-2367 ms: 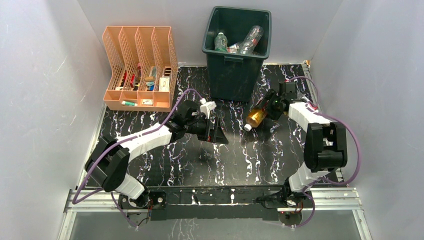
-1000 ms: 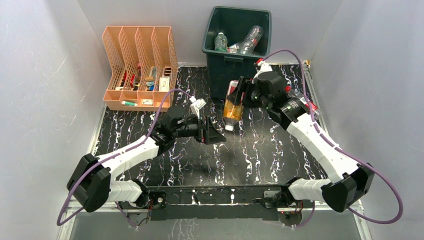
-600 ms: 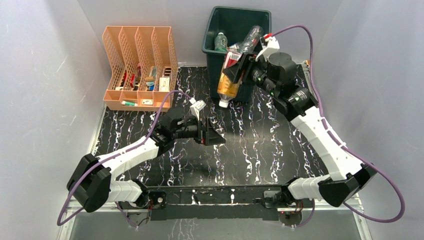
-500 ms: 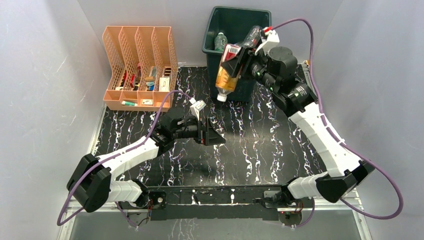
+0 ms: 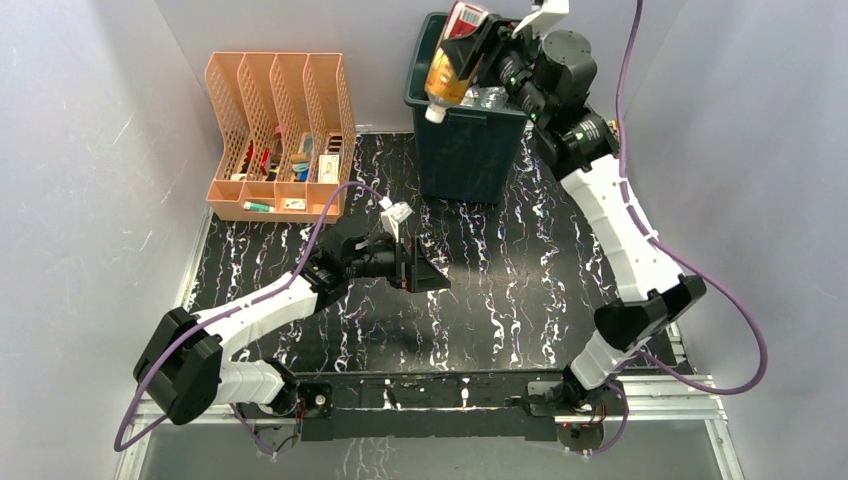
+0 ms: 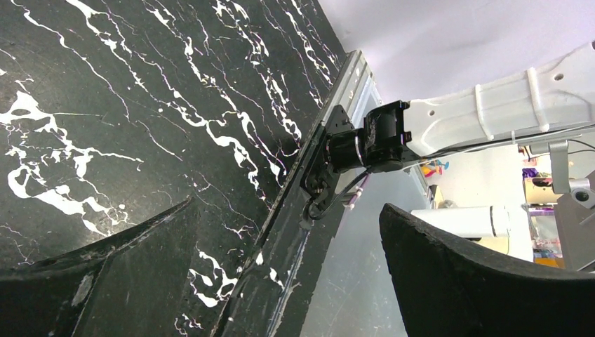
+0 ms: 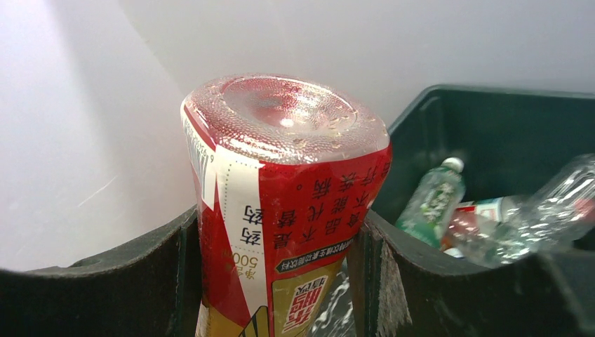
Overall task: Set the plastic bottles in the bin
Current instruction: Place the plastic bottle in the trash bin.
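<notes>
Biggest thing first: the bin (image 5: 468, 120) sits directly under the right end effector (image 5: 472, 40), at the far side of the desk (image 5: 520, 300). That end effector is clamped partway closed around a red-label bottle (image 5: 447, 72), one finger on each side of the label mid-body.

The bottle's long axis is steeply tilted, white cap at the bottom hanging over the bin's near-left rim, and the dimpled base up toward the wrist camera. My guess is it's thin plastic that dents if squeezed hard, and the label film is a bit slick. The bottle looks empty, with no liquid to add weight down by the cap, so mid-body looks like the sensible place to hold it.

Below and beyond the right-hand finger, a green-label bottle (image 7: 431, 200) and a clear bottle (image 7: 544, 214) lie in the bin.

The left end effector (image 5: 418, 270) hangs wide open over the desk with nothing in it, well off from the bin.
</notes>
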